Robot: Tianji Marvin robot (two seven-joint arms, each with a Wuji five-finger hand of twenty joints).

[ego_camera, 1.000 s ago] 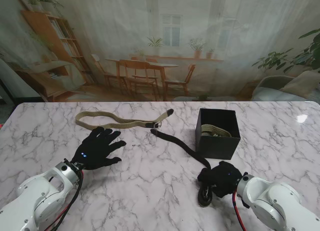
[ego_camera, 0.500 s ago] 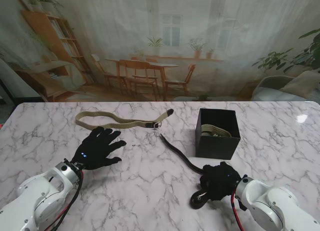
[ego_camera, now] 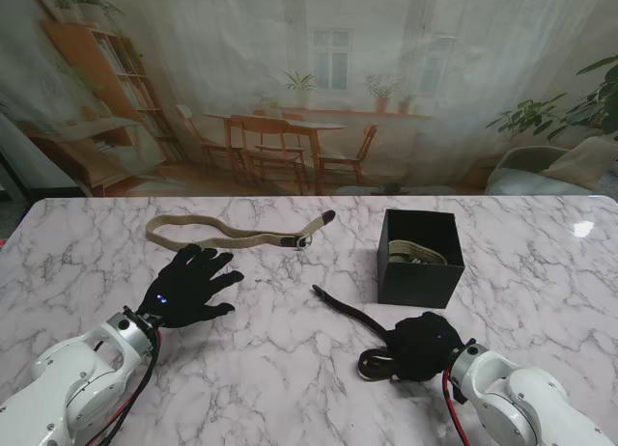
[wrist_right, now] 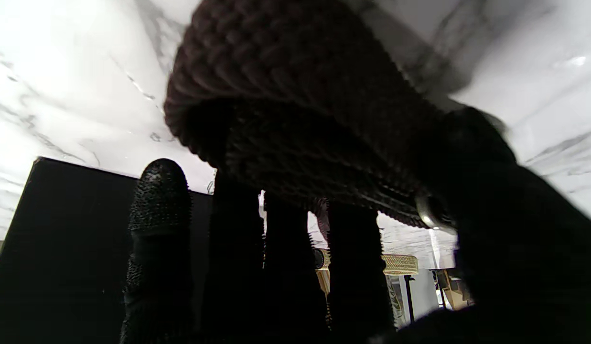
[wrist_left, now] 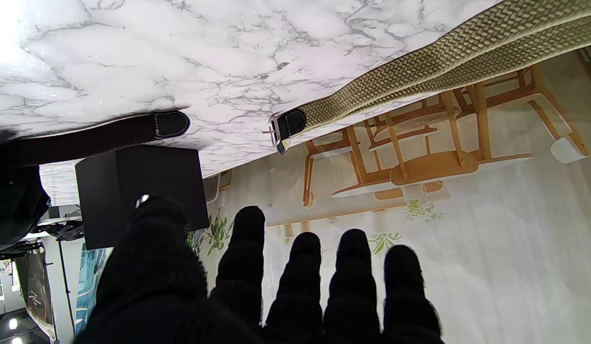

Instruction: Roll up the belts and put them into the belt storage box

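Right hand (ego_camera: 422, 345) clenched around the partly rolled black belt (ego_camera: 340, 307), near the right front of the marble table (ego_camera: 290, 388); loose tail stretched out back and left to the middle. Roll itself dark and blurred in the wrist view, perhaps only a few turns. Left hand (ego_camera: 188, 286) released, fingers spread flat, gripping nothing. Tan woven belt (ego_camera: 227, 236) lay just beyond it. Black belt storage box (ego_camera: 419, 272) stood far of the right hand, already holding a tan coil (ego_camera: 416, 254).
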